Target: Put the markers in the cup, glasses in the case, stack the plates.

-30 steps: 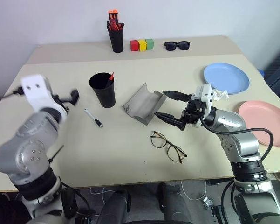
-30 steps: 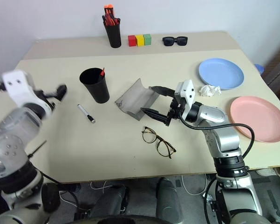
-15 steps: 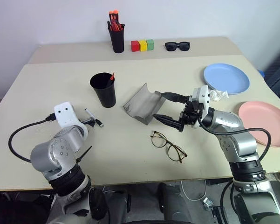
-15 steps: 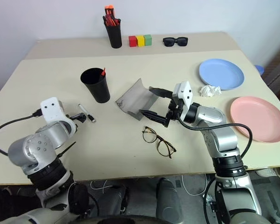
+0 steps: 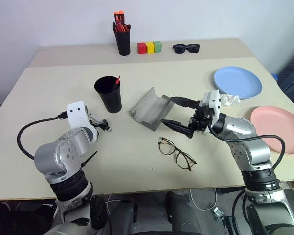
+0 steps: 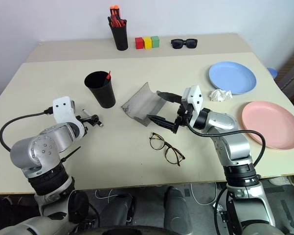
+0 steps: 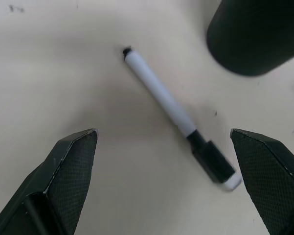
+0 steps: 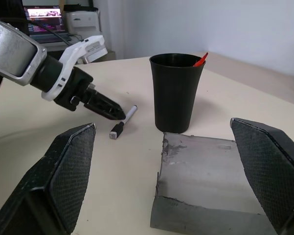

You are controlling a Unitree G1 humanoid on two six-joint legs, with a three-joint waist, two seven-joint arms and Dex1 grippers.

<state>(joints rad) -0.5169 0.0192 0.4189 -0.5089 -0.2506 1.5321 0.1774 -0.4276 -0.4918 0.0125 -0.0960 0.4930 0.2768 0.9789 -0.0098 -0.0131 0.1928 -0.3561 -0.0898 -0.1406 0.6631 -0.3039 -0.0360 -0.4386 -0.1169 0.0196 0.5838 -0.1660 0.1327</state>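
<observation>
Nearest me the glasses (image 5: 176,153) lie folded on the table (image 5: 137,161), out of the case, just in front of my right gripper (image 5: 178,113). Right gripper hangs above the near end of the grey case (image 5: 150,108), fingers wide apart, nothing in them; the case lies open, lid tilted up toward the cup. Left gripper (image 7: 169,161) is low over the white marker (image 7: 172,111), fingers spread wide on either side of it, not touching as far as I can see; the marker lies flat on the table, black cap end toward the gripper, just beside the black cup (image 5: 108,93). The cup stands upright and the red-tipped marker (image 5: 117,80) is already in it, tip poking above the rim. Right side: pink plate (image 5: 280,129) near the table edge, blue plate (image 5: 237,82) farther back, well apart, not stacked, crumpled white tissue (image 5: 230,100) between them and my right arm. Far back: pen holder (image 5: 122,39) with red and orange pens, three coloured blocks (image 5: 149,47), black sunglasses (image 5: 186,47).
</observation>
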